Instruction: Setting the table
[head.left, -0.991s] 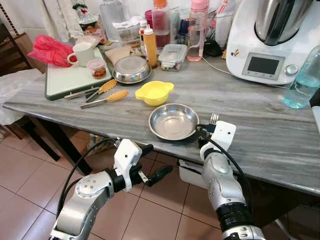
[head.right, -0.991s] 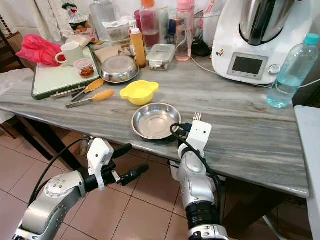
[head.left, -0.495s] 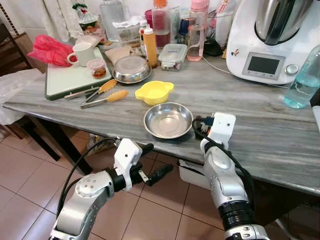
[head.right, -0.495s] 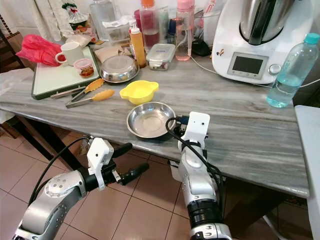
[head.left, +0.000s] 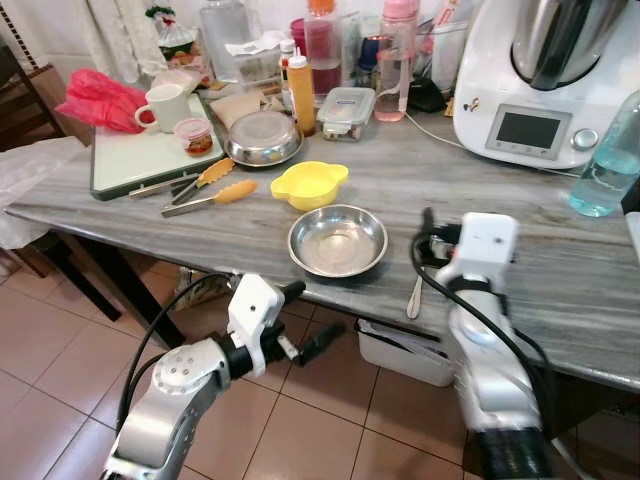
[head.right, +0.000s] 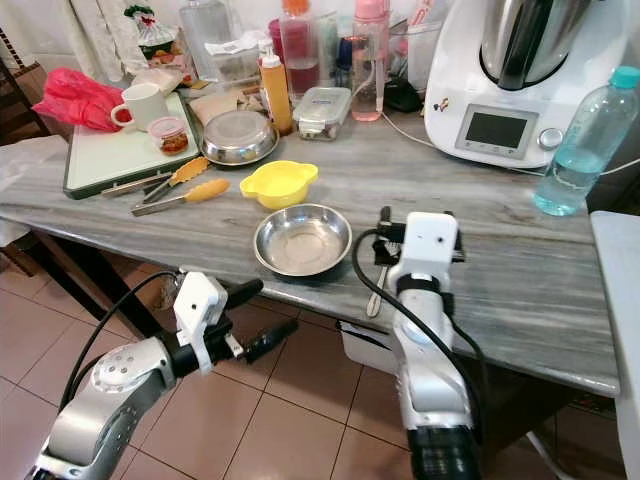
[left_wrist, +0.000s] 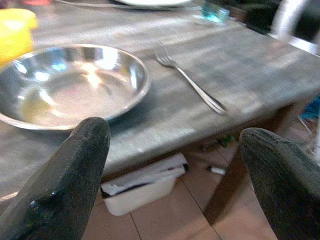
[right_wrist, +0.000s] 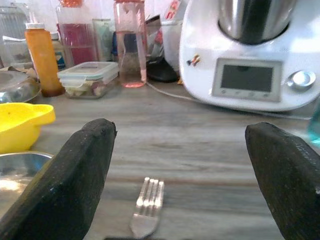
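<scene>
Right wrist view: right gripper (right_wrist: 187, 165) jaws spread above the fork (right_wrist: 147, 206) (beside bowl (head.right: 302, 239)); withdraw upward, avoiding nudging it.

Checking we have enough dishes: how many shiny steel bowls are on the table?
2: a shallow steel bowl near the front edge, beside the fork; another steel bowl behind the yellow bowl.

The right gripper (right_wrist: 180, 165) is raised above the table edge, forearm upright beneath it, wrist bent forward; its two black fingers (right_wrist: 75, 180) are spread wide with nothing between them. The left gripper (head.left: 305, 318) is held low in front of the table edge, arm bent, fingers (left_wrist: 60, 175) parted and unloaded.
</scene>
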